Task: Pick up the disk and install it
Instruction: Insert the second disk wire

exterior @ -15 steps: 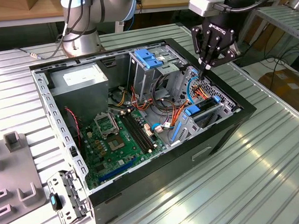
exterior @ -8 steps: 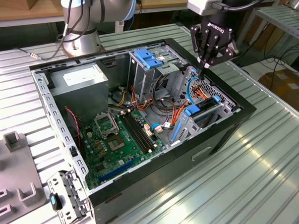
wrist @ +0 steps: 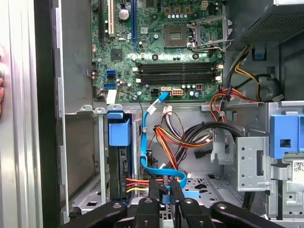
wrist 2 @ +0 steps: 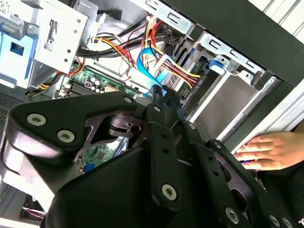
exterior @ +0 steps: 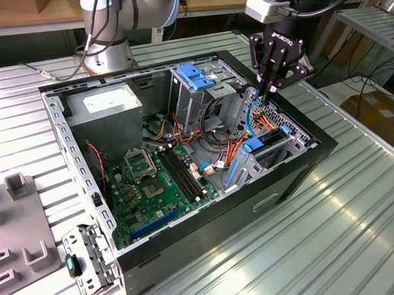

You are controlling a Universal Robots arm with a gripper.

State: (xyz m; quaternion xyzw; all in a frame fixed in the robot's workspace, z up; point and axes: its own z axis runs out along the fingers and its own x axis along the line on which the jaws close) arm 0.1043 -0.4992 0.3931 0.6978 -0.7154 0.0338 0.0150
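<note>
Gripper (exterior: 267, 85) of black metal with 2 linked fingers hangs on the arm over the front end of the open black desktop computer case (exterior: 303, 175), its tips down among the wiring; in both wrist views the gripper (wrist: 166, 190) (wrist 2: 161, 97) has its 2 fingers drawn close together, pinched on the free end of a flat blue data cable (wrist: 145, 142) that loops down from the green motherboard (wrist: 161, 57).

The disk (exterior: 272, 139), a dark flat rectangular hard drive edged in blue plastic, sits inside a slot of the grey metal bay at the case's front wall, just beside the gripper's tips; in the first wrist view the disk (wrist: 124, 164) stands on edge in that slot with a blue plastic tab (wrist: 118, 130) at its end, and red, yellow and black power wires (wrist: 137, 183) run to it.

A separate blue plastic latch (exterior: 195, 76) lies atop the taller grey metal drive cage (exterior: 188, 102) near the middle of the case; a grey boxy power supply (exterior: 107, 102) fills the far corner.

The case rests on a ribbed silver metal table (exterior: 357, 232); in the second wrist view a person's hand (wrist 2: 266, 149) lies flat outside the case wall.
</note>
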